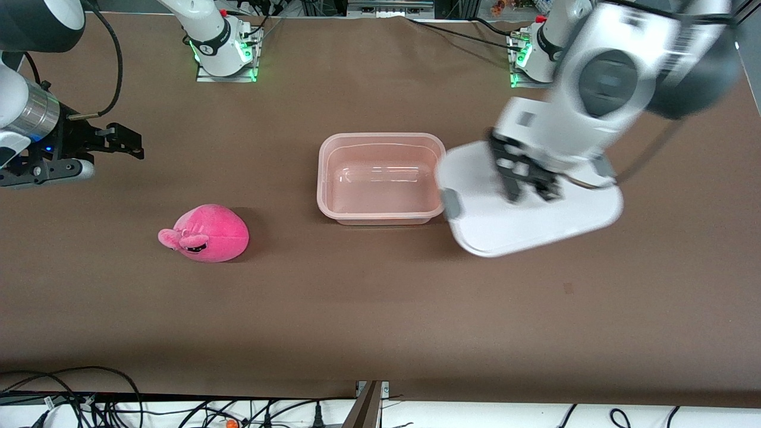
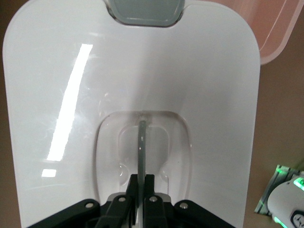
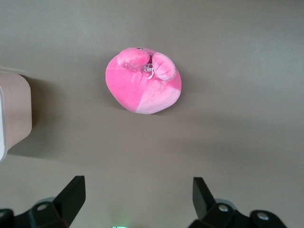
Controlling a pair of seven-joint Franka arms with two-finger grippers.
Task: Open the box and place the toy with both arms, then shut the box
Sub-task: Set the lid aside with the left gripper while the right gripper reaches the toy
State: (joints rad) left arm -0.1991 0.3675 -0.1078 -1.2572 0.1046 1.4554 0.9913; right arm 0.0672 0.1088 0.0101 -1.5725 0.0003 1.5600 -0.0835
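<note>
Lid off, box open, toy not yet picked.

Left gripper [image 1: 529, 181] is clamped on the clear handle of the white lid [image 1: 571, 220], carrying it tilted over the table beside the box [image 1: 380, 178], toward the left arm's end; judged to clear the opening. Right gripper [image 3: 137, 194] hangs spread wide over the table, toy [image 1: 205, 233] at its 12 o'clock in the wrist view. Toy: bright pink plush, small ears, dark face mark, well apart from the empty translucent pink box.
</note>
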